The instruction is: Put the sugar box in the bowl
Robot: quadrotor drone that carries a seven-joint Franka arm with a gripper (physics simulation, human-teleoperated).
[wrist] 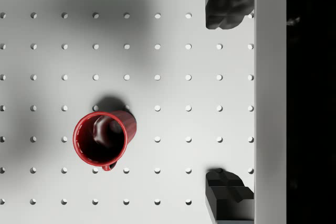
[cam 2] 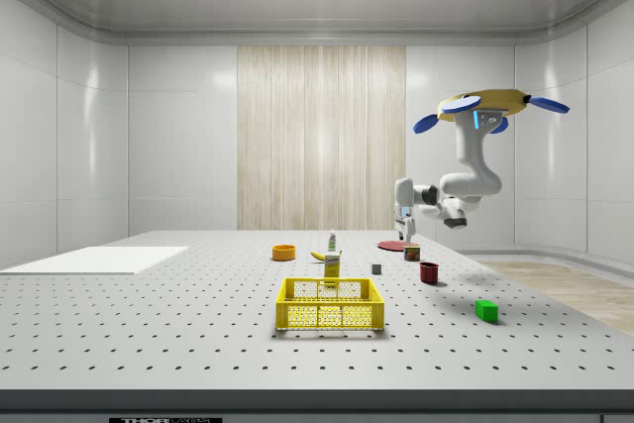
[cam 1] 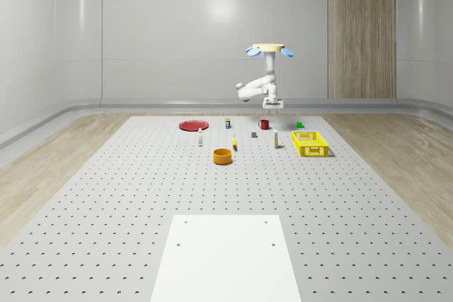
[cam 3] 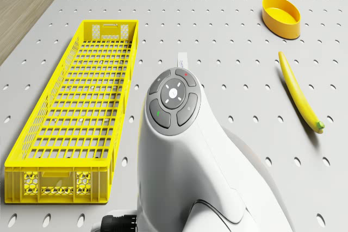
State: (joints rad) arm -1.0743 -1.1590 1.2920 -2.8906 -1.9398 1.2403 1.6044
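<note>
Hovers with drone (cam 1: 269, 49) over far counter (cam 1: 106, 196), gripper (cam 1: 273, 106) above red mug (wrist: 101, 139), fingers (wrist: 226, 14) spread | sugar box (cam 1: 275, 141) upright at mug's 5 o'clock in whole-scene view, beside yellow crate (cam 1: 312, 143) | risks closing on mug, or snagging crate and toppling box short of orange bowl (cam 1: 223, 155)

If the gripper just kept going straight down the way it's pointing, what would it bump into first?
Most likely the bare table. The gripper points down with its jaws open, and the wrist view shows only pegboard between them. The red mug sits off to one side, so it would probably be missed. The drone hovers above.
</note>
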